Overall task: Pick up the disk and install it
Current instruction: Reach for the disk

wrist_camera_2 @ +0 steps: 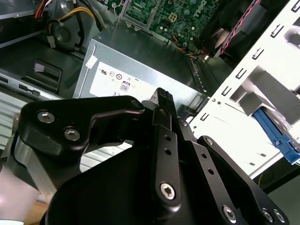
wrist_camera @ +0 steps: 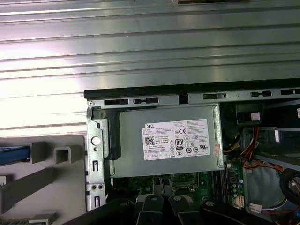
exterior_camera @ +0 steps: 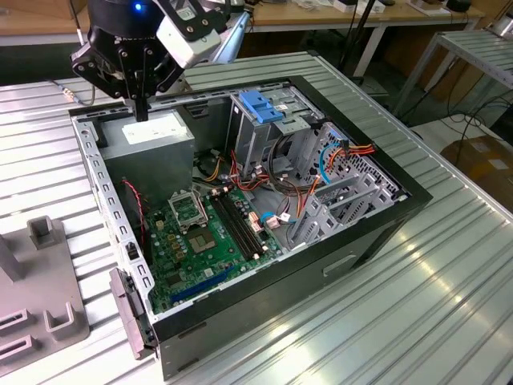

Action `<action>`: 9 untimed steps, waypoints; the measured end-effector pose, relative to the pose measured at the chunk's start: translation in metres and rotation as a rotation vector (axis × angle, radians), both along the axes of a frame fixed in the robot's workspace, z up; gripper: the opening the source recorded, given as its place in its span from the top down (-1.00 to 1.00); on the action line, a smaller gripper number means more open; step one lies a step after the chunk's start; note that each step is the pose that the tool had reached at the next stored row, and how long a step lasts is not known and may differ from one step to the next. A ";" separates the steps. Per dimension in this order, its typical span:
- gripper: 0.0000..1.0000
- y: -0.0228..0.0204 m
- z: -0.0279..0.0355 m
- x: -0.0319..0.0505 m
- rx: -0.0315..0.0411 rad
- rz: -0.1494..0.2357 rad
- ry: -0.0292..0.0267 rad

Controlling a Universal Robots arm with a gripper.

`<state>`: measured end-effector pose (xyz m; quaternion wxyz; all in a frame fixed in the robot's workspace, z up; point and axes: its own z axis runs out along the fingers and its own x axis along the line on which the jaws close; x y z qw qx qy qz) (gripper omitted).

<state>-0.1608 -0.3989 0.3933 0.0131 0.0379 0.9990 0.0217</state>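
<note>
My gripper (exterior_camera: 143, 115) hangs over the back left corner of the open computer case (exterior_camera: 377, 233), just above the grey power-supply box (exterior_camera: 156, 140). Its fingers are pressed together with nothing between them; in the second wrist view the joined tips (wrist_camera_2: 163, 96) point at the box's white sticker (wrist_camera_2: 123, 80). The disk itself cannot be made out. A blue strip (wrist_camera: 11, 155) sits in the grey fixture (wrist_camera: 42, 185) outside the case wall, and a blue piece (wrist_camera_2: 276, 136) shows beyond that wall; I cannot tell whether they belong to the disk.
Inside the case are the green motherboard (exterior_camera: 204, 241), a metal drive cage with a blue handle (exterior_camera: 258, 107), and bundles of red and orange cables (exterior_camera: 321, 160). The grey fixture (exterior_camera: 40, 309) rests on the ribbed metal table (exterior_camera: 417, 305) at the exterior view's left.
</note>
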 end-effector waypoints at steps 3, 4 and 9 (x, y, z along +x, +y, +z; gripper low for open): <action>0.80 0.0000 0.0000 -0.0012 0.0000 0.000 0.0000; 0.80 0.0000 0.0000 -0.0019 0.0000 0.000 0.0000; 0.80 0.0000 0.0000 -0.0047 0.0000 0.000 0.0000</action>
